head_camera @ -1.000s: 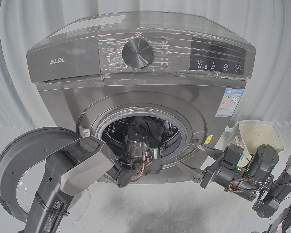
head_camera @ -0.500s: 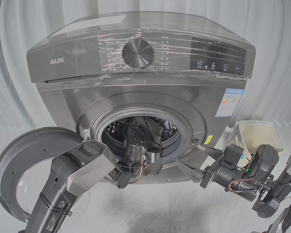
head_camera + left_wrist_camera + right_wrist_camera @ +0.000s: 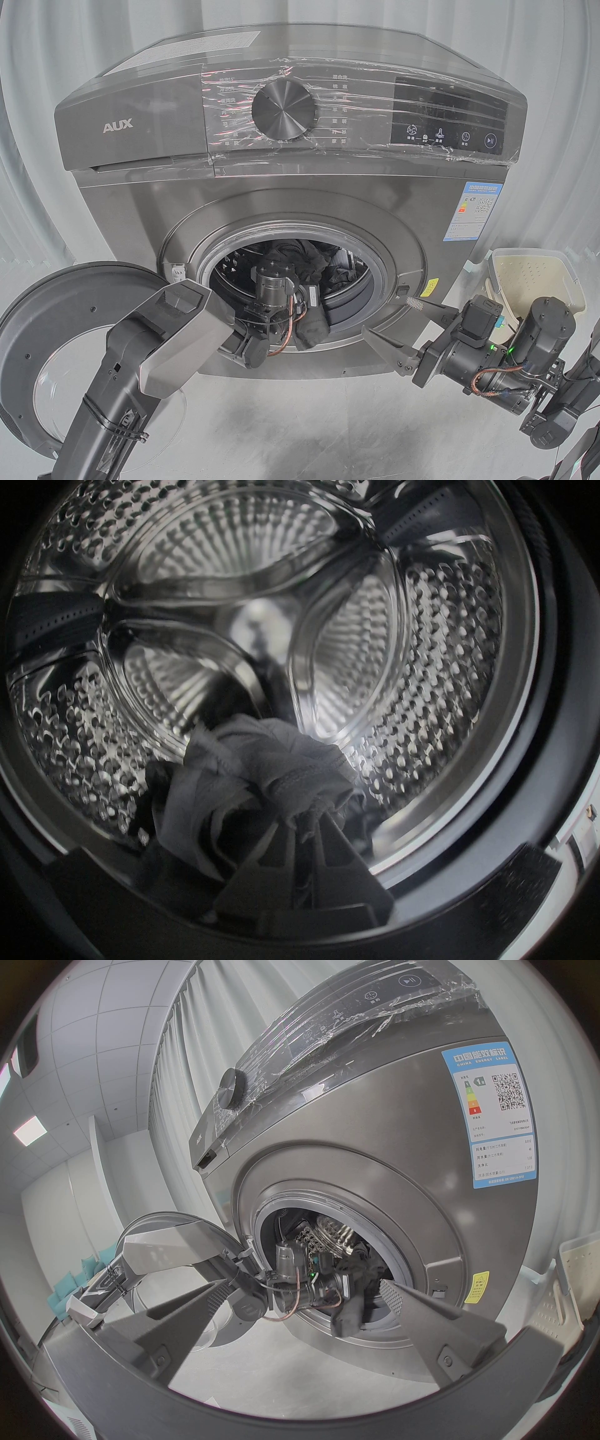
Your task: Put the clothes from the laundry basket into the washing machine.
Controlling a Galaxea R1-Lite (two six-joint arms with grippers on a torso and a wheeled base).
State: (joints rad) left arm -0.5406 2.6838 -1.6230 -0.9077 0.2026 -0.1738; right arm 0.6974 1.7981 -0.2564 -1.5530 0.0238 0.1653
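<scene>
I take this for a staged test room, not a home; white curtains (image 3: 562, 125) hang all round behind the washing machine (image 3: 300, 187), whose control panel wears clear plastic film (image 3: 350, 112); the floor (image 3: 312, 425) is bare grey; far beyond the machine's left side I see a tiled office ceiling (image 3: 94, 1022), a flat light panel (image 3: 30, 1130) and teal seats (image 3: 65, 1285).

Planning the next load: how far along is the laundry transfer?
Done: the door is open, and the visible part of the laundry basket looks bare. In hand: the left gripper, inside the drum, is shut on a grey garment. Left: release it and tuck in the dark cloth hanging over the door seal; the right gripper hovers open.
</scene>
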